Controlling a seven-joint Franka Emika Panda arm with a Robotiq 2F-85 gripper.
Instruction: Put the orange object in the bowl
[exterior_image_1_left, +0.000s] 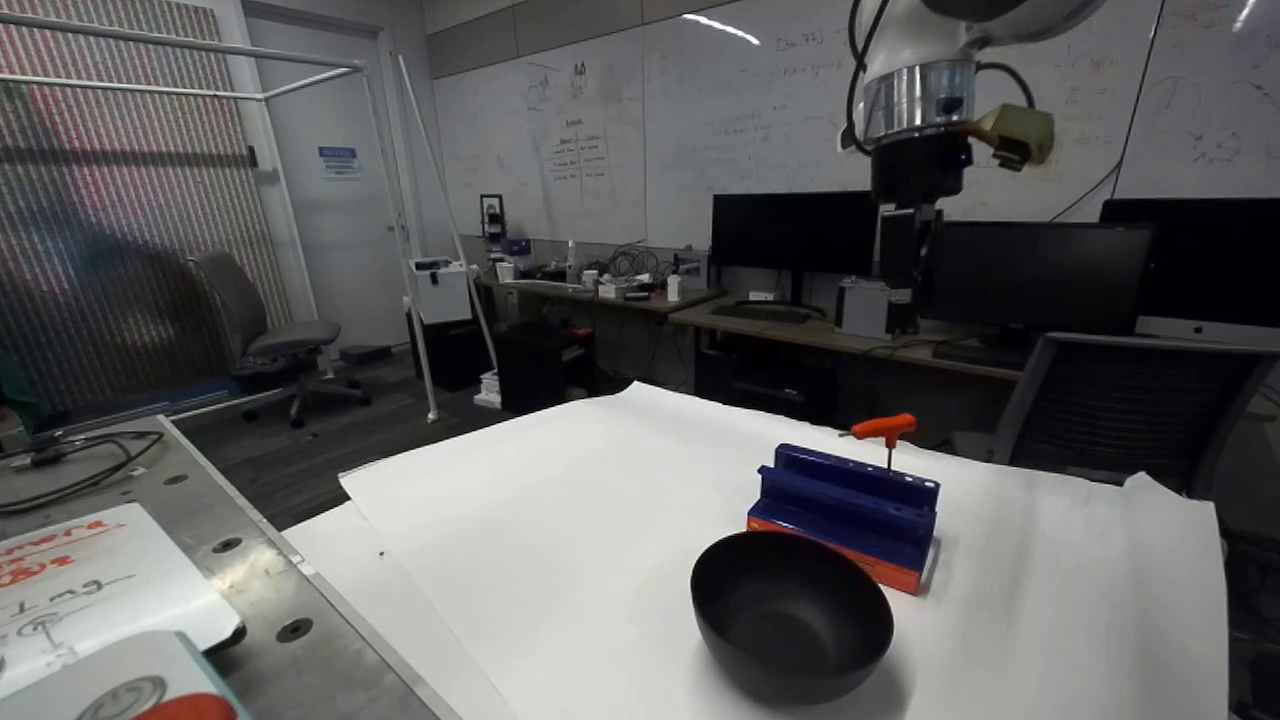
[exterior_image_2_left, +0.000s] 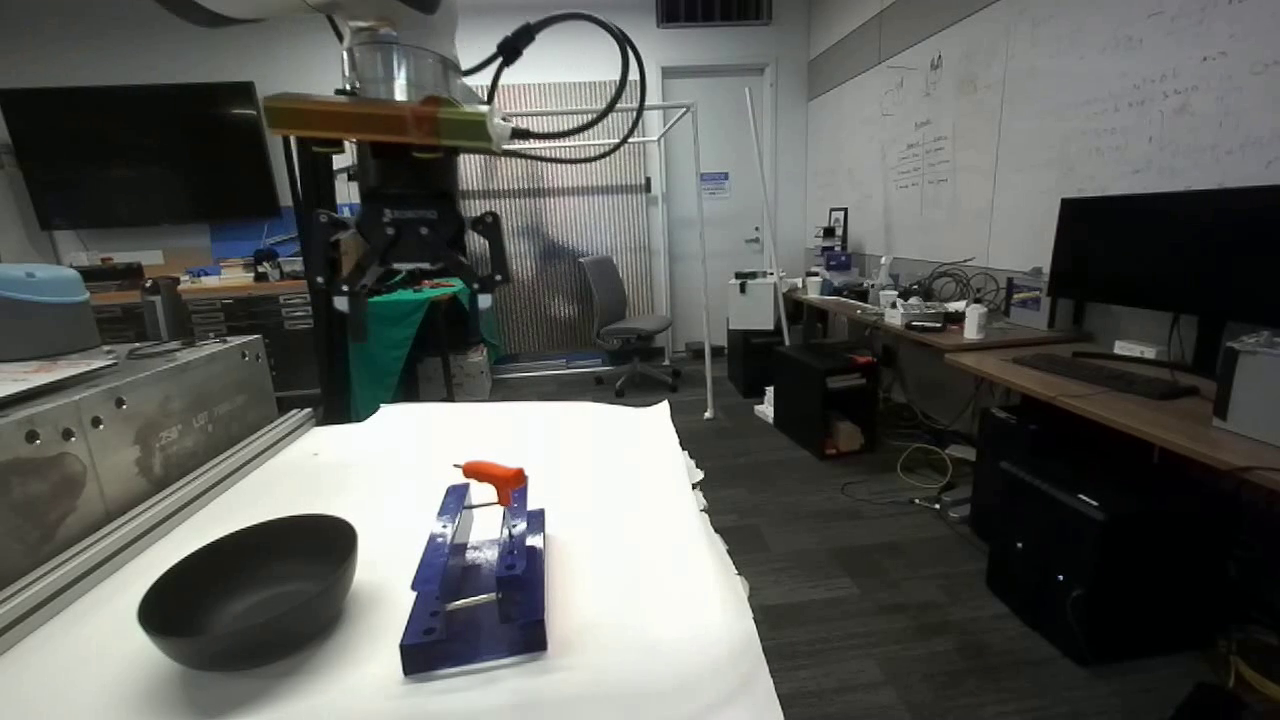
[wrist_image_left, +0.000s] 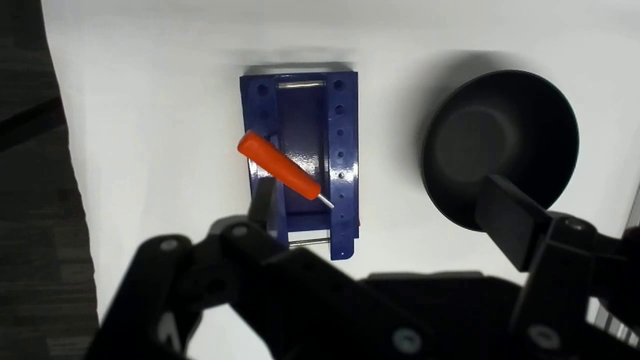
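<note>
The orange object is a T-shaped handle with a short metal tip and a thin dark shaft. It stands upright in the blue rack, and its handle also shows in an exterior view and in the wrist view. The bowl is round, black and empty, and sits beside the rack; it also shows in an exterior view and in the wrist view. My gripper is open and empty, high above the table. In the wrist view its fingers are spread wide.
The blue rack has a reddish base and rows of holes, and stands on the white-covered table. A metal bench runs along one table side. A chair and desks with monitors stand beyond the table.
</note>
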